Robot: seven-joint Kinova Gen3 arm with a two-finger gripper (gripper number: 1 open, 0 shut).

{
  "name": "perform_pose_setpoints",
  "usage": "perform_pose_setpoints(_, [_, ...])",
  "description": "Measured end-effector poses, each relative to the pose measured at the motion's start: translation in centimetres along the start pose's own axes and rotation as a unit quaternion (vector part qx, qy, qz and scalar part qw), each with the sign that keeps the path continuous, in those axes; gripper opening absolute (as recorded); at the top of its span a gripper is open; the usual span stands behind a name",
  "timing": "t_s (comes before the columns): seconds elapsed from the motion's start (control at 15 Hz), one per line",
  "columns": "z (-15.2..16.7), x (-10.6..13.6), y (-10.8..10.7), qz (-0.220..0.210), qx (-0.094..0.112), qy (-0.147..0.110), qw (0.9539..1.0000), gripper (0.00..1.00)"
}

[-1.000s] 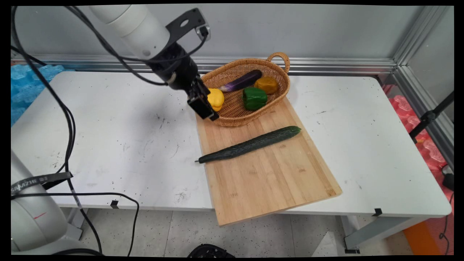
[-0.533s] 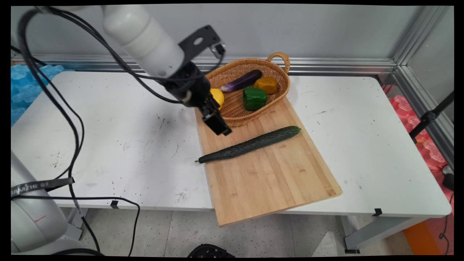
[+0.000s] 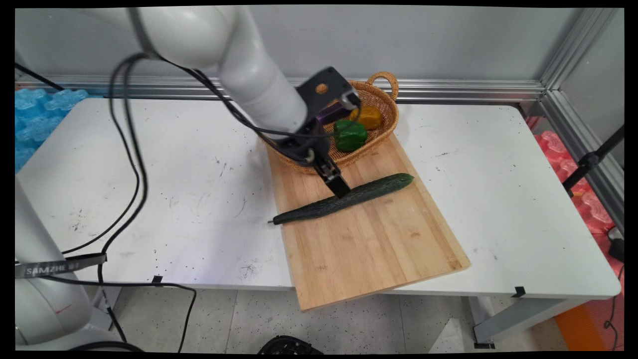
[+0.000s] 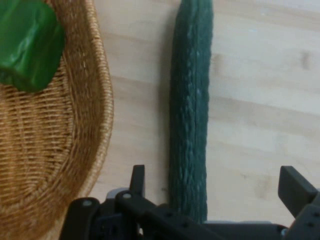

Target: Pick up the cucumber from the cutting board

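Your hand view shows what the main view cannot: the gripper (image 4: 215,187) has its jaws released wide, one finger (image 4: 137,180) at 7 o'clock and the other at 4 o'clock, with the cucumber (image 4: 190,115) running straight up between them, touching neither. In the main view you see only a black finger tip of the gripper (image 3: 339,188) over the cucumber (image 3: 344,198), so the gap there is hard to make out. The main view gives you the whole layout instead: the cucumber lies slantwise across the board (image 3: 364,234), its thin end just past the board's 9 o'clock edge, and the basket (image 3: 384,124) sits at the board's 12 o'clock end. Your arm hides the basket's 9 o'clock half; you can make out a green pepper (image 3: 350,135), an orange piece (image 3: 368,116) and a bit of eggplant (image 3: 329,113). In the hand view the pepper (image 4: 27,45) is cut off at 10 o'clock and the basket (image 4: 100,115) rim curves just beside the cucumber. The arm reaches down from 10 o'clock, wrist tilted, fingers pointing toward 5 o'clock at the cucumber's middle.
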Motion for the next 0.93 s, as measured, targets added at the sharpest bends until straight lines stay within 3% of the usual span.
perform_pose_setpoints(0.4, [5.2,2.1,0.9,-0.024,0.011,-0.017,0.9995,1.0])
perform_pose_setpoints(0.93, [9.5,3.5,1.3,-0.034,0.012,-0.038,0.9986,1.0])
